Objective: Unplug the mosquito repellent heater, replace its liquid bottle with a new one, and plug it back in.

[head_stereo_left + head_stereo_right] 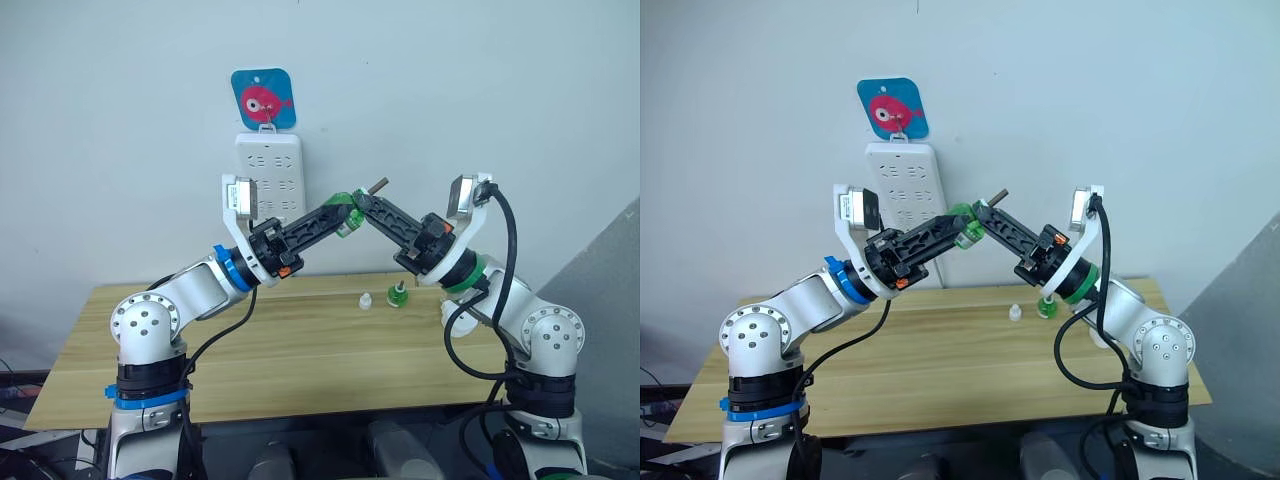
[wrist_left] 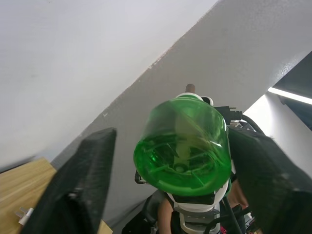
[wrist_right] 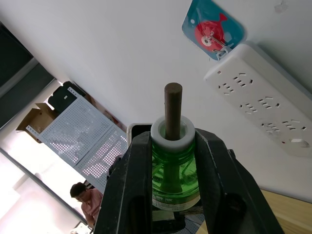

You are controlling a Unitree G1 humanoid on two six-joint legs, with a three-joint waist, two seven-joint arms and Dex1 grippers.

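A green liquid bottle point(image 3: 171, 163) with a white collar and a brown wick point(image 1: 378, 185) hangs in the air in front of the wall. My right gripper point(image 1: 362, 206) is shut on it just below the collar. My left gripper point(image 1: 340, 212) meets it from the other side, open, with its fingers point(image 2: 78, 185) standing either side of the bottle's base point(image 2: 183, 148). A small white object with prongs, apparently the mosquito repellent heater point(image 1: 450, 312), lies on the table mostly hidden behind my right forearm.
A white multi-socket power strip point(image 1: 268, 180) hangs on the wall under a blue fish hook point(image 1: 263, 98). On the wooden table point(image 1: 300, 360) stand a small white cap point(image 1: 366, 300) and another green bottle point(image 1: 396, 295).
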